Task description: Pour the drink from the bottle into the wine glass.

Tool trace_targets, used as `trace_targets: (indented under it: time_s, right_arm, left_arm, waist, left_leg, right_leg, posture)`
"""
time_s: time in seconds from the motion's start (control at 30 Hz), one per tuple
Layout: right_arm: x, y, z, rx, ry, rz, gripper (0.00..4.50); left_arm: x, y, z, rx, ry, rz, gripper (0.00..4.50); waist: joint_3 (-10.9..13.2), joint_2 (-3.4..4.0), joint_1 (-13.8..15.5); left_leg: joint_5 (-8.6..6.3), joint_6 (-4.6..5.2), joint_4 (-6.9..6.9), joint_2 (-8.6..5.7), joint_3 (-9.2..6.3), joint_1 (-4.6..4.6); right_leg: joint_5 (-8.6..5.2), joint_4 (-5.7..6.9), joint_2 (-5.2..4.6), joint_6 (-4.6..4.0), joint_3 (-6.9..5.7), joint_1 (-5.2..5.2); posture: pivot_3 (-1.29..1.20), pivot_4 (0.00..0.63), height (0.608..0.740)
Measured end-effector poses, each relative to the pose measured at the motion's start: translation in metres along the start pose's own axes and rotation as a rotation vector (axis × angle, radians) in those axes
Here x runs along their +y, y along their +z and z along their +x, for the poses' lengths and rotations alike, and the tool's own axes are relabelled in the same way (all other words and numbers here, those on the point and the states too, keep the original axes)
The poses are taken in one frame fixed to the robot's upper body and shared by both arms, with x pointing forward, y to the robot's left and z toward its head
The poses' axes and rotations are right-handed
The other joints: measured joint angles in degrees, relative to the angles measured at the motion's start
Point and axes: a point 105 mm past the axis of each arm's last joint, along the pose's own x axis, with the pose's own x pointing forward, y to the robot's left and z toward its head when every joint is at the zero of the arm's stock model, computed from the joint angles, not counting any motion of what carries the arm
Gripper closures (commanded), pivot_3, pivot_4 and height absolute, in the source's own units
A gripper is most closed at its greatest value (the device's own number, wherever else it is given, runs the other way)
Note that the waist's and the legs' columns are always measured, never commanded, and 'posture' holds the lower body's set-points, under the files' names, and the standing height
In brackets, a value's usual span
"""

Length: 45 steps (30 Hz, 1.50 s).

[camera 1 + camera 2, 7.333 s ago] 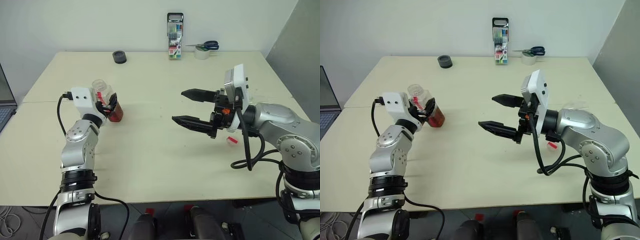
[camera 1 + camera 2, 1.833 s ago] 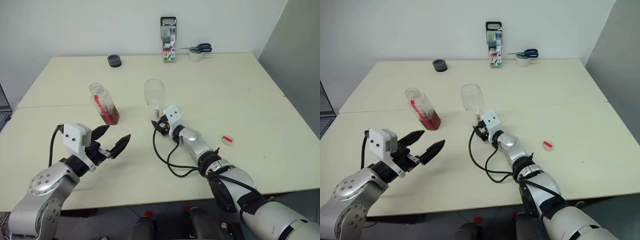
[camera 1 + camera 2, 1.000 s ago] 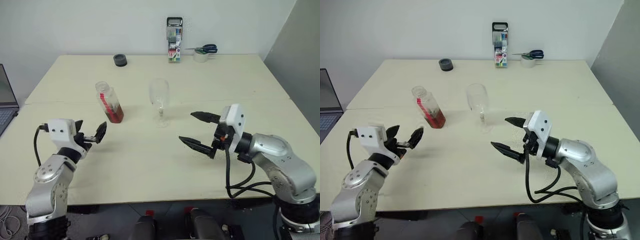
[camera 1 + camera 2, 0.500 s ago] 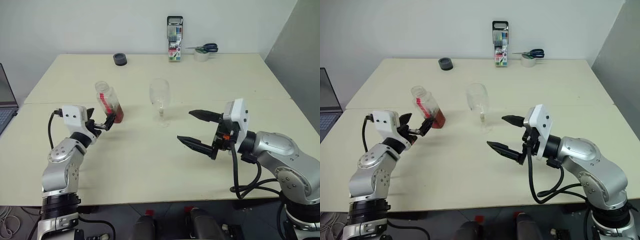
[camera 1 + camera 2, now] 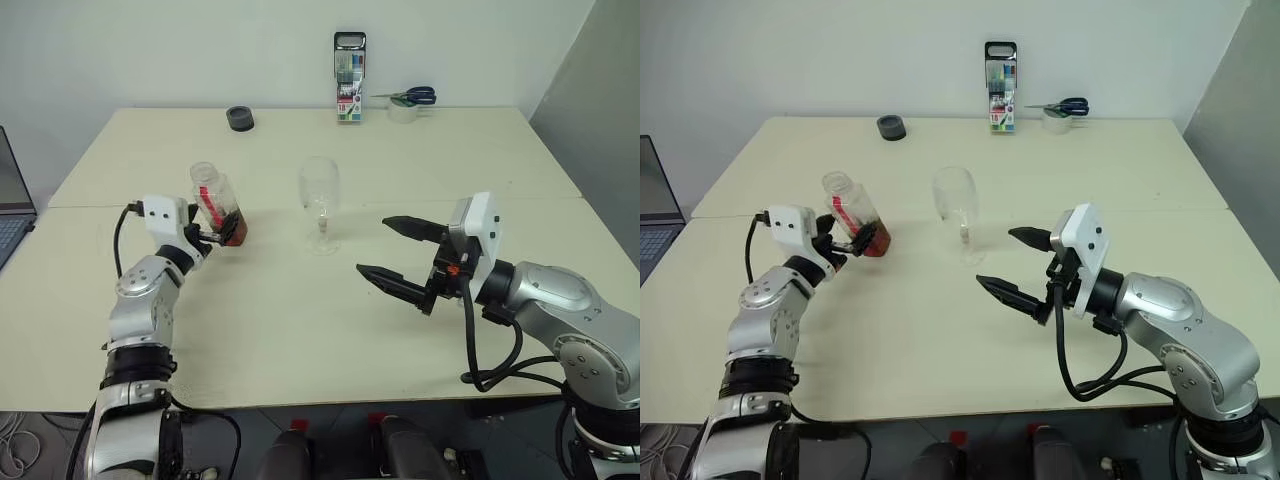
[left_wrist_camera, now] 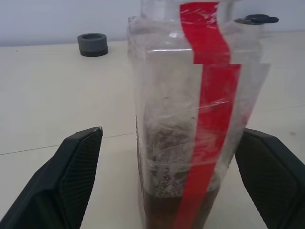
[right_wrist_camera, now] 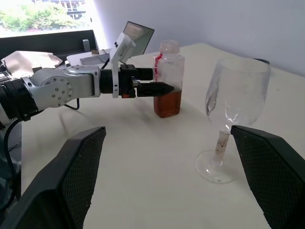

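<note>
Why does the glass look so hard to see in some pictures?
In the left eye view the clear wine glass nearly melts into the pale table; in the right wrist view it stands out, with white glints on its bowl, beside the bottle.

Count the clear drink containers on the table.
2: a clear plastic bottle with a red label strip between the left hand's open fingers, and a clear stemmed wine glass standing mid-table to its right.
</note>
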Motion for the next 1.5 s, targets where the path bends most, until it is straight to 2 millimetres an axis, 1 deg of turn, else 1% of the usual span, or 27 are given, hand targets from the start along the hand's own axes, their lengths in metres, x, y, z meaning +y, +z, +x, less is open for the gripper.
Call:
trace_targets:
  time_s: [0.07, 0.27, 0.3, 0.33, 0.47, 0.6, 0.67, 0.77, 0.87, 0.93, 1.07, 1.17, 1.27, 1.33, 1.4, 1.5]
  right_arm:
    - [0.0, 0.0, 0.0, 0.001, 0.0, -0.001, 0.0]
    - [0.001, 0.002, -0.002, 0.006, -0.014, -0.019, 0.0]
    - [0.0, 0.002, -0.002, 0.006, -0.018, -0.019, 0.0]
    - [0.0, 0.002, -0.002, 0.006, -0.022, -0.019, 0.0]
    - [-0.002, 0.001, -0.002, 0.008, -0.043, -0.017, 0.0]
    - [-0.008, 0.004, -0.002, -0.018, -0.109, -0.017, 0.0]
    - [-0.012, 0.009, -0.001, -0.049, -0.145, -0.033, 0.0]
    - [-0.017, 0.017, 0.002, -0.094, -0.187, -0.053, 0.0]
    - [-0.02, 0.016, 0.008, -0.115, -0.207, -0.048, 0.0]
    - [-0.02, 0.014, 0.011, -0.121, -0.211, -0.046, 0.0]
    - [-0.023, 0.014, 0.018, -0.146, -0.219, -0.034, 0.0]
    - [-0.024, 0.015, 0.023, -0.163, -0.216, -0.036, 0.0]
    - [-0.023, 0.017, 0.025, -0.176, -0.215, -0.046, 0.0]
    - [-0.023, 0.017, 0.026, -0.176, -0.215, -0.046, 0.0]
    - [-0.024, 0.017, 0.026, -0.177, -0.216, -0.045, 0.0]
    - [-0.024, 0.017, 0.026, -0.178, -0.216, -0.044, 0.0]
  left_arm:
    - [-0.001, -0.002, 0.005, -0.001, -0.008, 0.002, 0.57]
    - [-0.002, -0.008, 0.008, -0.007, -0.019, -0.003, 2.46]
    - [-0.001, -0.008, 0.008, -0.009, -0.019, -0.002, 2.7]
    - [-0.001, -0.008, 0.008, -0.009, -0.02, -0.002, 2.82]
    - [0.0, -0.009, 0.008, -0.007, -0.009, 0.025, 2.84]
    - [-0.003, -0.004, 0.012, 0.019, -0.027, 0.147, 2.84]
    - [-0.006, 0.007, 0.019, 0.018, -0.051, 0.214, 2.84]
    - [-0.014, 0.04, 0.032, -0.029, -0.098, 0.316, 2.84]
    - [-0.03, 0.072, 0.044, -0.092, -0.17, 0.428, 2.84]
    - [-0.04, 0.082, 0.047, -0.113, -0.217, 0.505, 2.84]
    - [-0.051, 0.082, 0.053, -0.091, -0.268, 0.576, 2.84]
    - [-0.058, 0.092, 0.058, -0.106, -0.289, 0.628, 2.84]
    - [-0.066, 0.105, 0.06, -0.136, -0.325, 0.715, 2.84]
    - [-0.067, 0.11, 0.06, -0.145, -0.333, 0.771, 2.84]
    - [-0.067, 0.109, 0.06, -0.147, -0.339, 0.793, 2.84]
    - [-0.064, 0.102, 0.061, -0.116, -0.345, 0.816, 2.84]
  waist:
    - [0.0, 0.0, 0.0]
    - [0.0, 0.0, -0.1]
    - [0.0, -0.01, -0.1]
    - [0.0, -0.01, -0.1]
    - [0.0, -0.02, -0.1]
    - [0.0, -0.02, -0.1]
    - [0.0, -0.06, -0.1]
    - [0.1, -0.15, -0.1]
    - [0.1, -0.16, -0.1]
    - [0.1, -0.16, -0.1]
    - [0.1, -0.17, -0.3]
    - [0.1, -0.18, -0.3]
    - [0.1, -0.18, -0.3]
    - [0.1, -0.18, -0.3]
    - [0.1, -0.18, -0.3]
    - [0.1, -0.18, -0.3]
  left_leg:
    - [0.0, 0.0, 0.0, 0.0, 0.0, -0.02]
    - [0.0, 0.0, 0.0, 0.01, -0.01, -0.02]
    - [0.0, 0.0, 0.0, 0.01, -0.01, -0.02]
    - [0.0, 0.0, 0.01, 0.01, -0.01, -0.02]
    - [0.0, 0.0, 0.01, 0.01, -0.02, -0.02]
    - [0.0, 0.01, 0.03, 0.01, -0.04, -0.01]
    - [0.0, 0.01, 0.05, 0.0, -0.04, -0.04]
    - [0.01, 0.01, 0.06, -0.03, -0.03, -0.05]
    - [0.0, 0.01, 0.05, -0.06, 0.01, -0.07]
    - [0.0, 0.01, 0.04, -0.07, 0.1, -0.07]
    - [0.0, 0.01, 0.04, -0.06, 0.13, -0.09]
    - [0.0, 0.01, 0.04, -0.06, 0.11, -0.12]
    - [0.0, 0.01, 0.04, -0.08, 0.13, -0.13]
    - [0.0, 0.01, 0.04, -0.07, 0.15, -0.13]
    - [0.0, 0.01, 0.04, -0.07, 0.15, -0.12]
    - [0.0, 0.02, 0.05, -0.08, 0.14, -0.12]
  right_leg:
    - [0.0, 0.0, 0.0, 0.0, 0.0, -0.01]
    - [0.0, 0.02, 0.0, 0.0, 0.01, -0.03]
    - [0.0, 0.01, 0.0, 0.0, 0.01, -0.03]
    - [0.0, 0.02, -0.01, 0.0, 0.01, -0.03]
    - [0.0, 0.03, -0.01, 0.0, 0.01, -0.03]
    - [0.0, 0.09, 0.0, 0.0, 0.0, -0.04]
    - [0.0, 0.14, 0.0, 0.0, -0.01, -0.06]
    - [0.0, 0.11, 0.01, 0.0, -0.03, -0.06]
    - [0.0, 0.06, 0.01, 0.01, -0.06, -0.07]
    - [-0.01, 0.05, 0.0, 0.02, -0.08, -0.1]
    - [-0.01, 0.14, 0.01, 0.02, -0.07, -0.2]
    - [-0.01, 0.17, 0.02, 0.02, -0.09, -0.22]
    - [-0.01, 0.15, 0.02, 0.02, -0.09, -0.22]
    - [-0.01, 0.16, 0.02, 0.03, -0.07, -0.23]
    - [-0.01, 0.19, 0.02, 0.02, -0.07, -0.24]
    - [-0.01, 0.22, 0.02, 0.02, -0.09, -0.25]
  posture:
    - [0.0, 0.15, 0.74]
    - [0.0, 0.15, 0.74]
    - [0.0, 0.15, 0.74]
    - [0.0, 0.15, 0.74]
    - [0.0, 0.15, 0.74]
    - [0.0, 0.15, 0.74]
    - [0.0, 0.15, 0.74]
    - [0.0, 0.15, 0.74]
    - [0.0, 0.15, 0.74]
    - [0.0, 0.15, 0.74]
    - [0.0, 0.15, 0.74]
    - [0.0, 0.15, 0.74]
    - [0.0, 0.15, 0.74]
    - [0.0, 0.15, 0.74]
    - [0.0, 0.15, 0.74]
    - [0.0, 0.15, 0.74]
